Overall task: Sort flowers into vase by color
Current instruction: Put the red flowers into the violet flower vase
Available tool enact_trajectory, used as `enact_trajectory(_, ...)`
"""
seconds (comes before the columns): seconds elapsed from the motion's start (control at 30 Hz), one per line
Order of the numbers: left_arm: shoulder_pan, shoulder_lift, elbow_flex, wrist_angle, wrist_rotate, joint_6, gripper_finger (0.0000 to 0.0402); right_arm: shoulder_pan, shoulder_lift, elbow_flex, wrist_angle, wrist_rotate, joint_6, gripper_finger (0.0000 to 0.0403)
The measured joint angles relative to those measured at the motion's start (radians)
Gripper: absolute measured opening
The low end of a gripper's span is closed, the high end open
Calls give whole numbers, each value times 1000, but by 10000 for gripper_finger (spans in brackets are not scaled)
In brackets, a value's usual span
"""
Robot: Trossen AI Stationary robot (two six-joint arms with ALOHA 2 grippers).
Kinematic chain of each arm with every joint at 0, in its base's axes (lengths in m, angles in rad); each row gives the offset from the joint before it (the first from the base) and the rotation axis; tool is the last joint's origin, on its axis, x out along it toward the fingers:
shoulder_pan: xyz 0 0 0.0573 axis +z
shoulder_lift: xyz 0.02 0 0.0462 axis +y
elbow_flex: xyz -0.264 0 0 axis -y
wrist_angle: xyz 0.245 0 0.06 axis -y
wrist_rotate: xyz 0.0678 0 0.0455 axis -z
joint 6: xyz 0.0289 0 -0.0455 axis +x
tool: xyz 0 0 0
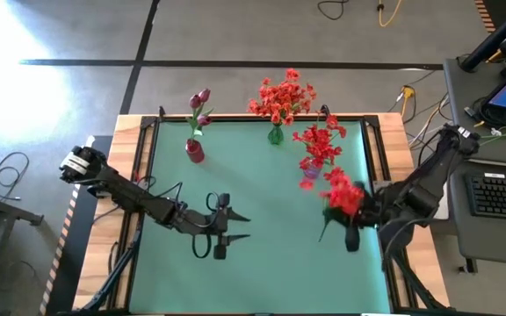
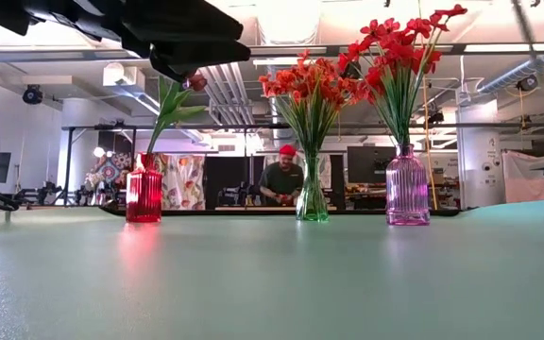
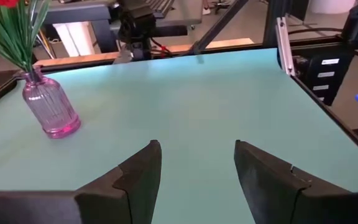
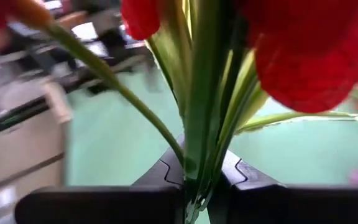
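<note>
Three vases stand along the far side of the green mat. A red vase [image 1: 194, 151] holds dark magenta buds [image 1: 200, 104], a green vase [image 1: 275, 134] holds orange-red sprays [image 1: 281, 96], and a purple vase [image 1: 311, 171] holds bright red flowers [image 1: 321, 143]. My right gripper [image 1: 357, 218] is near the mat's right edge, just near of the purple vase, shut on a bright red cluster [image 1: 343, 195]. My left gripper [image 1: 235, 226] hovers open over the mat's middle left, with nothing between its fingers [image 3: 142, 177]. My right gripper pinches the cluster's bundle of thin green stalks [image 4: 197, 171] between its two fingers [image 4: 241, 180], below the blossoms. The fingers come from the table's right side, slanting slightly down. The red blossoms [image 4: 316, 56] and leaves stand out beyond the fingertips, and the cluster is lifted clear of the mat.
Wooden borders and black rails frame the mat [image 1: 262, 272], whose near half is bare. A desk with a keyboard [image 1: 499, 189] stands right of the table. In the low view a person [image 2: 286, 175] shows in the room behind the vases.
</note>
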Motion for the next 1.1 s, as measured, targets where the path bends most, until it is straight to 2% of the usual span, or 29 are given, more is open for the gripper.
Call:
enact_trajectory(0.27,0,0,0,20,-8,-3,189,0,-83,6,-657,327,677,22)
enact_trajectory(0.4,1,0,0,24,-10,-3,189,-5,-147,6,-888,490,886,22)
enact_trajectory(0.47,2,0,0,24,-11,-3,189,-17,-170,2,-904,555,895,22)
enact_trajectory(0.73,29,0,0,37,-12,-3,189,-102,-209,-5,-904,660,793,22)
enact_trajectory(0.93,34,0,0,63,-26,-3,189,-174,-195,-49,-866,665,786,22)
enact_trajectory(1.1,35,0,0,69,-62,-3,189,-190,-176,-106,-788,664,798,22)
